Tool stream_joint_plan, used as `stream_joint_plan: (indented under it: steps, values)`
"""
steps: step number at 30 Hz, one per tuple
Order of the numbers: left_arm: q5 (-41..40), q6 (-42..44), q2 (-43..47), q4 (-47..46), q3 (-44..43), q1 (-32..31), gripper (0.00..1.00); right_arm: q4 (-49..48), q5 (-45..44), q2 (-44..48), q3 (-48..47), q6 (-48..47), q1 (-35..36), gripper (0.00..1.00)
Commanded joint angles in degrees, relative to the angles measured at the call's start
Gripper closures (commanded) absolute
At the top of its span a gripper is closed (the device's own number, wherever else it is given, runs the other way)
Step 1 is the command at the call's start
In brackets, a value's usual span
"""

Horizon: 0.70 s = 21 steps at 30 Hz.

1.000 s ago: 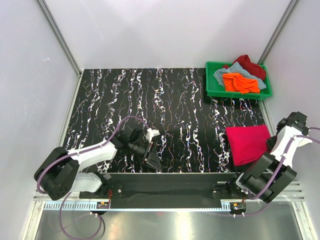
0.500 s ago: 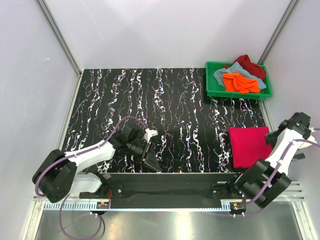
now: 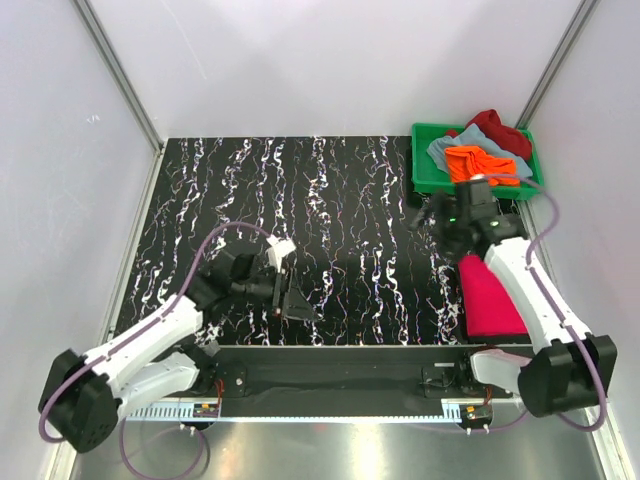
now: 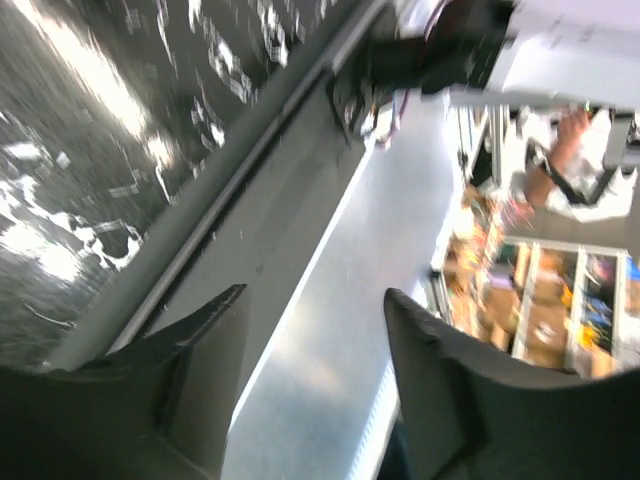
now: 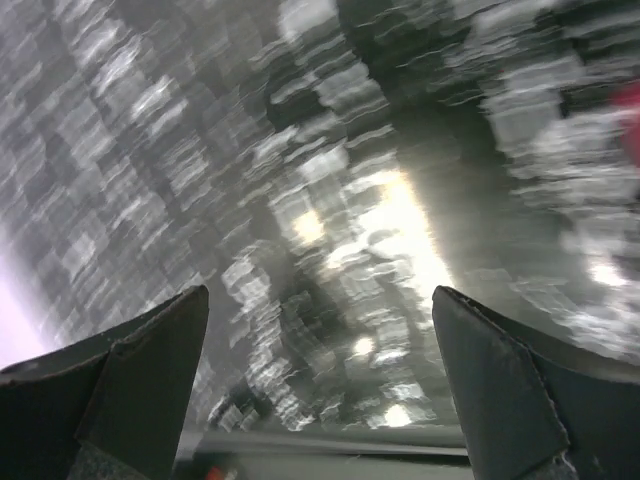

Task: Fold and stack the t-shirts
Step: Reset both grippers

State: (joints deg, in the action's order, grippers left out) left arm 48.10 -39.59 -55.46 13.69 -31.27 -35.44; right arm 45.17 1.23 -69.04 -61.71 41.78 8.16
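- Top external view: the black marbled counter [image 3: 300, 200] takes up most of the scene, and its middle is bare cloth-free ground, good for spreading a shirt
- The right arm [image 3: 522, 278] reaches from its base at the near right corner over the counter, its wrist just short of the crate
- The green crate [image 3: 425, 186] sits at the far right corner and holds three loose shirts in a heap
- The pink-red shirt [image 3: 488, 300] lies folded flat on the counter by the near right edge, partly under the right arm; I judge it done, the base of the stack
- In the crate the orange shirt [image 3: 478, 162] lies on top, over the grey-blue shirt [image 3: 443, 148], with the dark red shirt [image 3: 497, 124] at the back
- The step in hand looks like fetching the next shirt: pinch only the orange one, high on a fold, lift it clear of the crate rim, and lay it mid-counter, well apart from the folded one
- The right fingers [image 5: 140, 370] stand wide apart, nothing between them
- The left fingers [image 4: 440, 385] are parted and empty too, raised near the counter's front edge
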Motion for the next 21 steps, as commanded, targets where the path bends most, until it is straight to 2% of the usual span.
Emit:
stream_joint_plan:
  steps: [1,2,3,5,6,10,11,13,15,16,18,19,20,21]
  values:
    - [-5.72,-0.83,4.38,1.51,-0.82,1.07,0.35,-19.73,13.33,2.41,6.59,9.62,8.25,0.0]
    - [-6.69,-1.27,9.27,1.34,0.75,1.34,0.34,-23.86,15.36,3.02,11.04,11.99,12.27,0.0]
    - [-8.44,-1.62,11.67,0.99,1.46,1.6,0.31,-33.12,17.9,3.12,13.52,12.97,13.62,0.0]
    - [-9.68,-3.02,17.03,0.9,3.92,2.65,0.26,-39.77,21.86,3.64,20.45,16.99,15.73,0.0]
    - [-10.91,-3.9,21.67,0.81,4.89,2.92,0.23,-47.38,23.19,3.91,23.1,18.59,16.96,0.0]
    - [-13.2,-8.03,29.87,-0.51,10.77,3.53,0.14,-60.7,27.06,7.94,36.02,25.88,17.41,0.0]
    - [-13.55,-9.0,31.02,-1.12,12.01,3.62,0.13,-62.81,27.07,11.34,41.18,28.25,17.41,0.0]
    - [-12.68,-13.37,33.48,-6.81,16.64,4.06,0.12,-67.74,26.11,17.66,46.22,31.85,17.41,0.0]
    - [-11.37,-16.46,34.45,-14.63,19.82,4.41,0.12,-69.07,25.14,22.43,52.73,34.23,17.41,0.0]
    - [-11.18,-20.13,35.33,-17.71,23.41,4.85,0.12,-69.16,24.26,27.76,54.58,36.16,17.41,0.0]
    - [-11.09,-25.15,36.47,-29.91,27.9,5.38,0.12,-68.81,23.29,33.41,59.76,38.36,17.41,0.0]
    - [-11.7,-31.1,37.78,-34.83,33.58,5.56,0.12,-68.81,22.68,39.36,61.43,41.07,17.41,0.0]
    - [-12.49,-34.2,38.49,-45.75,36.42,5.65,0.11,-67.68,22.85,42.46,62.93,40.58,17.41,0.0]
    - [-14.41,-36.93,39.2,-48.99,38.97,5.73,0.1,-62.27,23.2,45.45,62.77,39.88,17.41,0.0]
